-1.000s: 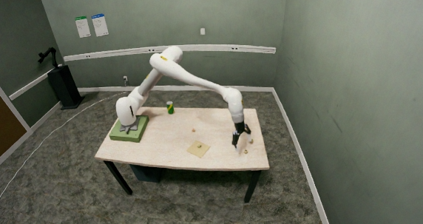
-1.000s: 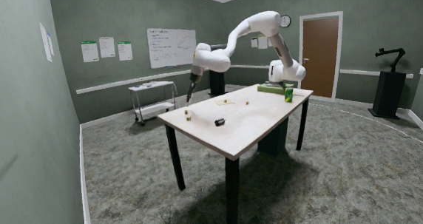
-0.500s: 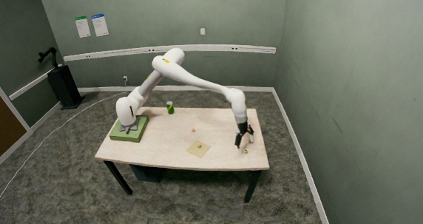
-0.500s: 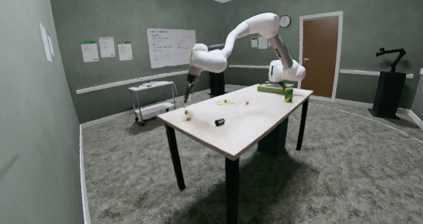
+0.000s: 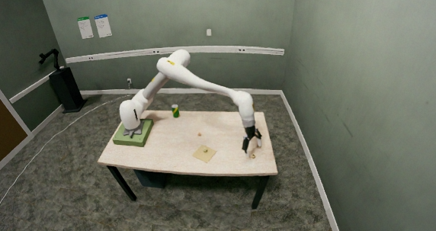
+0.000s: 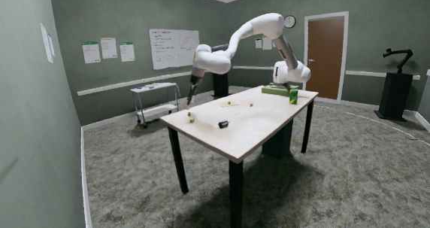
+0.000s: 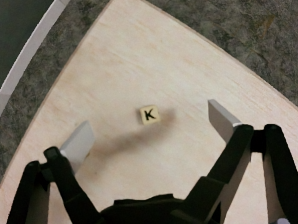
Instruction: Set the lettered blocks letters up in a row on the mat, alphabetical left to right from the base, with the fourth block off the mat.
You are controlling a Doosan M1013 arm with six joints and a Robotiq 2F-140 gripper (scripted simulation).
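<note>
My gripper (image 5: 253, 149) (image 6: 189, 103) (image 7: 148, 120) is open and empty, above a cream block (image 5: 253, 156) (image 6: 189, 114) (image 7: 149, 115) that shows a black K on top. The K block lies between the fingertips as seen in the wrist view. Another cream block (image 6: 192, 120) is beside it on the table; a finger hides nearly all of it in the wrist view. A third block (image 5: 205, 150) (image 6: 229, 102) sits on the tan mat (image 5: 205, 159) (image 6: 223, 105). A small orange-brown block (image 5: 199, 134) (image 6: 251, 104) lies off the mat, towards the base. Its faces are too small to read.
A black object (image 6: 223, 124) lies on the table near its far end from the base. A green and yellow can (image 5: 175, 111) (image 6: 293, 97) stands near the green base block (image 5: 129, 139) (image 6: 276, 91). The table's edges and corner (image 7: 131, 6) are near the K block.
</note>
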